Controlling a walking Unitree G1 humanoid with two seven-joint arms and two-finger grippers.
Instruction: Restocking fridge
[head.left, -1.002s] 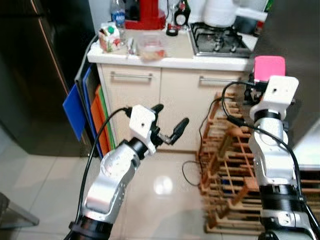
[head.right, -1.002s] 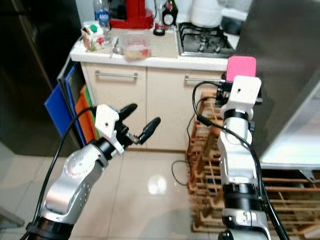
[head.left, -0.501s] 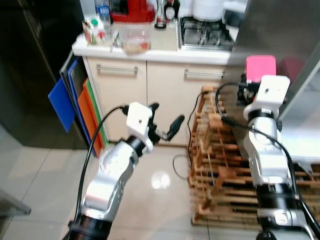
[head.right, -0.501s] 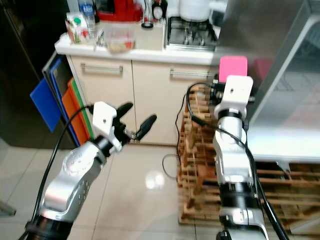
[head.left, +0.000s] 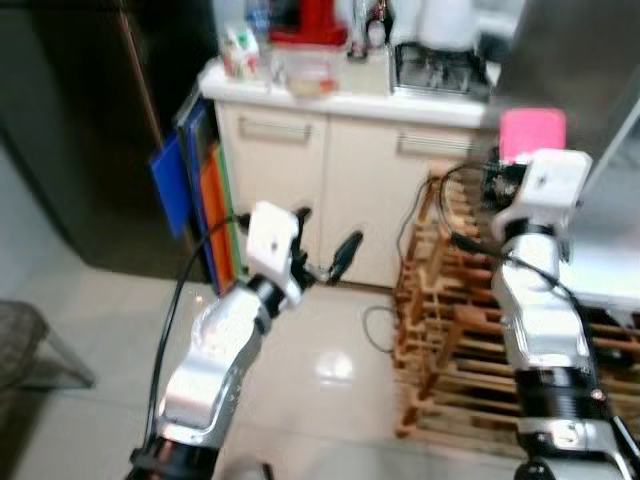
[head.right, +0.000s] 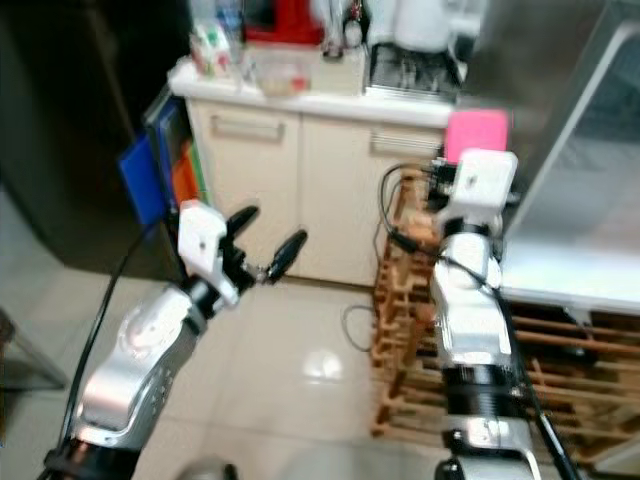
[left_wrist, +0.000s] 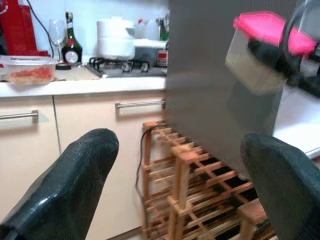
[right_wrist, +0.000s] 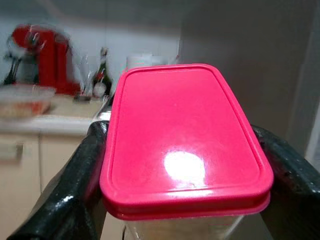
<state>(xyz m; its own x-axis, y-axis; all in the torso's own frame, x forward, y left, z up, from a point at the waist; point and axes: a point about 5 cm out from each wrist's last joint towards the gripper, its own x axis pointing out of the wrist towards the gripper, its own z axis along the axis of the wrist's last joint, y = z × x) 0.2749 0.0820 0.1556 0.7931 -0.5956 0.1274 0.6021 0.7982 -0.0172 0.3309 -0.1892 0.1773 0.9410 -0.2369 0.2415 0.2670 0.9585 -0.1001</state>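
Pink-lidded clear plastic food container (right_wrist: 186, 145) sits between the two black fingers of the right hand (right_wrist: 182, 200), which is clamped on its sides. The right arm holds it raised, in front of the grey metal fridge door (head.left: 590, 50) and above the wooden slatted rack (head.left: 470, 330) that stands on the shiny tiled floor (head.left: 330, 370).

To the robot's left, the left hand (head.left: 322, 245) is lifted in front of the cream cabinet doors (head.left: 330, 190), with its two fingers spread apart and nothing between them. In the left wrist view the pink-lidded container is seen past the fingertips (left_wrist: 75, 175), against the grey door.

White worktop (head.left: 420, 105) above the cabinets carries a small green and white carton (head.left: 238, 52), a clear plastic box with red food inside (left_wrist: 27, 69), a red kitchen machine (head.left: 308, 22), a dark glass bottle (left_wrist: 71, 46) and a gas hob (head.left: 440, 72) with a white pot (left_wrist: 116, 39) on it. Blue and orange flat boards (head.left: 195, 185) lean upright beside the cabinet, next to a dark tall surface (head.left: 80, 130). The head views are a little blurred
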